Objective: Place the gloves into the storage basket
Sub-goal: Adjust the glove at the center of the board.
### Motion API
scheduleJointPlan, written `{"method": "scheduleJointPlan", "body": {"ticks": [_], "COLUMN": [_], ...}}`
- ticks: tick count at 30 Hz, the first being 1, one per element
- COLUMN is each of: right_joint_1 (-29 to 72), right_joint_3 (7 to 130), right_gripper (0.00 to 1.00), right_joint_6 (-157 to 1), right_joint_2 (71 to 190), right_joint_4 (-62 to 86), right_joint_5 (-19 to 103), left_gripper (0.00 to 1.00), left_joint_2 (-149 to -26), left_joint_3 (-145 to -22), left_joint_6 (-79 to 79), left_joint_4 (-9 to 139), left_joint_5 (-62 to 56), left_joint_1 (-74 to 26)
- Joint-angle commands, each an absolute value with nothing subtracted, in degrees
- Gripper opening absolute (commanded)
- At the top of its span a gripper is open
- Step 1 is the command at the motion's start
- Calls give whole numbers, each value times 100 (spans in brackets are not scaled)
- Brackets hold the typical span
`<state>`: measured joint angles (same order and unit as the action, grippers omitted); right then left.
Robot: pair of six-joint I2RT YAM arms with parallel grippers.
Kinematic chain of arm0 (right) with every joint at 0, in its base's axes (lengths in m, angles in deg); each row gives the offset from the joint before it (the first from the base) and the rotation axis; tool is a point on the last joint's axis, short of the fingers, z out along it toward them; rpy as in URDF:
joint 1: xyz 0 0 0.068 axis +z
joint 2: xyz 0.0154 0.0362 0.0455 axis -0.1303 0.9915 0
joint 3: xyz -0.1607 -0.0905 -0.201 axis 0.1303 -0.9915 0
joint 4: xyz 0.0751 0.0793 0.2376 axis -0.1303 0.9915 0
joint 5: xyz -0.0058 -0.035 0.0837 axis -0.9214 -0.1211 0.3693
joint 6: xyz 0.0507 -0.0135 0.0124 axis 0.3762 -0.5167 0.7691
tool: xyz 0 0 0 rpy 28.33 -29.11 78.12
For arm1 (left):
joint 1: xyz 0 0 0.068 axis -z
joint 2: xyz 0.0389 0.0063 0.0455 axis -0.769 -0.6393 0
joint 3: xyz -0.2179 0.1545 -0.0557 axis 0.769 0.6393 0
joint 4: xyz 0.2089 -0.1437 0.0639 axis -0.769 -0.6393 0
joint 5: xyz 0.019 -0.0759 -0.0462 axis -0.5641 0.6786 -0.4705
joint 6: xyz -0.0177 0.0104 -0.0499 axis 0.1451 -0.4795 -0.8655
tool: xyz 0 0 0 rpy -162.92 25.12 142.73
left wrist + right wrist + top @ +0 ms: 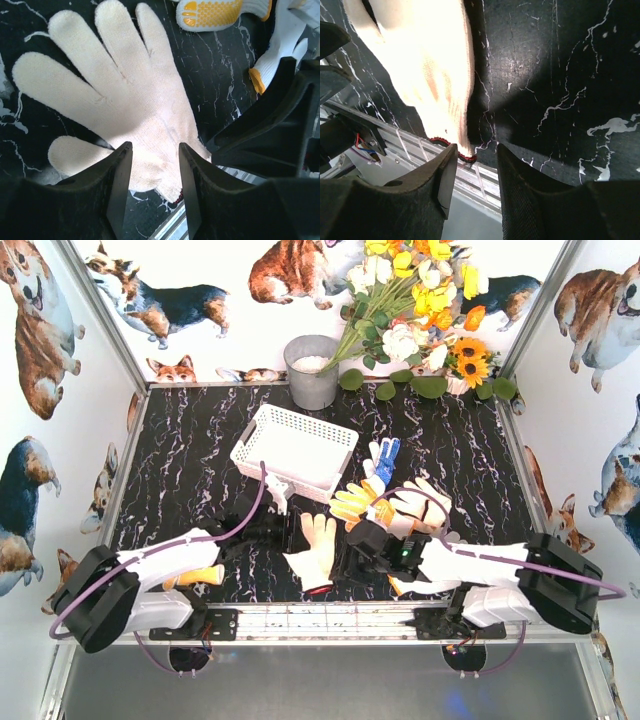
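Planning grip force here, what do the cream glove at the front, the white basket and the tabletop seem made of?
Cream glove: knit yarn, probably cotton, matte; fine knit texture. Basket: likely moulded plastic, smooth white; regular lattice walls. Tabletop: black marble-look with white veins, faint sheen; real stone or print, cannot tell.

The glove (316, 550) is cream with a red-edged cuff, the basket (295, 445) white, the table (200, 450) white-veined black.

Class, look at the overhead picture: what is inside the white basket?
The basket holds nothing: its bare white floor shows, nothing covering it. The gloves lie outside, on the table.
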<state>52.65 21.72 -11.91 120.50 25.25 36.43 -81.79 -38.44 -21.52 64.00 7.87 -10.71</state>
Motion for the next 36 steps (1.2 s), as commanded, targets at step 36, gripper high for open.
{"method": "scheduleJointPlan", "body": {"ticks": [36], "right_joint_1": [5638], "right_joint_3": [2332], "right_gripper": [30], "right_joint_6": [-936], "right_joint_2": [12099], "right_joint_4": [2532], "right_joint_5": [3406], "left_gripper": [59], "left_joint_2": [-8480], "left_joint_3": [-3998], "left_joint_6": [-2096], "left_joint_4": [6491], "left_joint_5": [722], "left_joint_1": [-938]}}
